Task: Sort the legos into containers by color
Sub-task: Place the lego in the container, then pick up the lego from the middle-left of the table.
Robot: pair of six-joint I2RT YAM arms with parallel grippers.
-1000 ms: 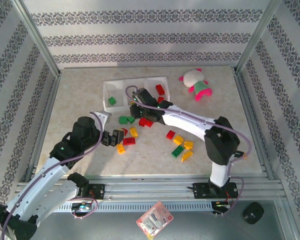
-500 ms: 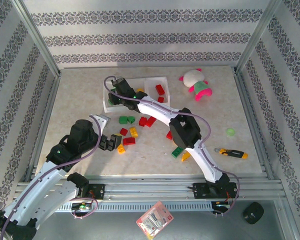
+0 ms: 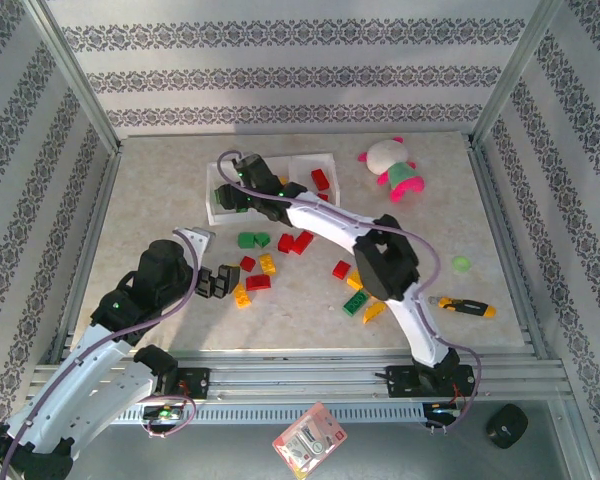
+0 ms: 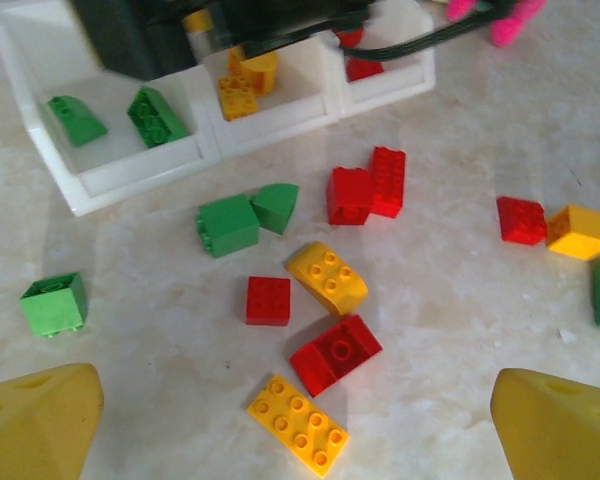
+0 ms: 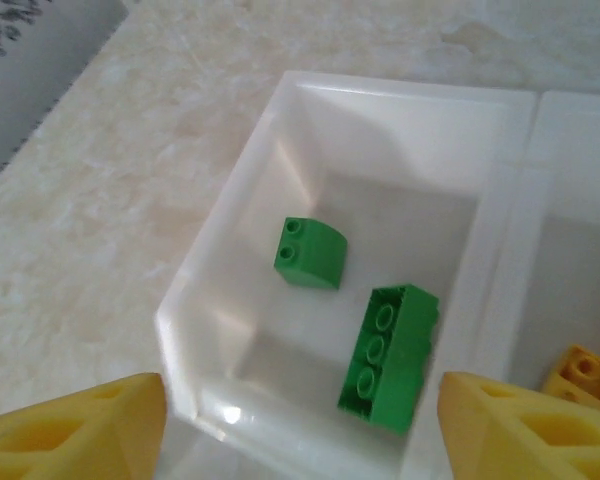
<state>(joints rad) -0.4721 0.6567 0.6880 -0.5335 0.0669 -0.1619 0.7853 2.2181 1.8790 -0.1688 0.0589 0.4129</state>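
The white three-compartment tray (image 3: 302,160) sits at the back of the table. My right gripper (image 3: 233,196) hangs open over its left compartment (image 5: 230,300), which holds a green wedge brick (image 5: 311,253) and a long green brick (image 5: 390,356) lying on its side. My right gripper (image 5: 305,430) has nothing between its fingers. The middle compartment holds yellow bricks (image 4: 246,84), the right one red bricks (image 4: 361,68). My left gripper (image 3: 220,282) is open and empty, over a flat yellow brick (image 4: 298,424) and a red brick (image 4: 335,353). Loose red, yellow and green legos (image 3: 280,250) lie in front of the tray.
A pink, white and green plush toy (image 3: 392,168) lies back right. A small green disc (image 3: 462,264) and a yellow utility knife (image 3: 465,306) lie at the right. More loose bricks (image 3: 362,295) lie beside the right arm. Metal frame posts edge the table.
My right arm swung from the loose bricks back left to over the tray's left compartment, where two green bricks now lie. My left gripper stays almost still.
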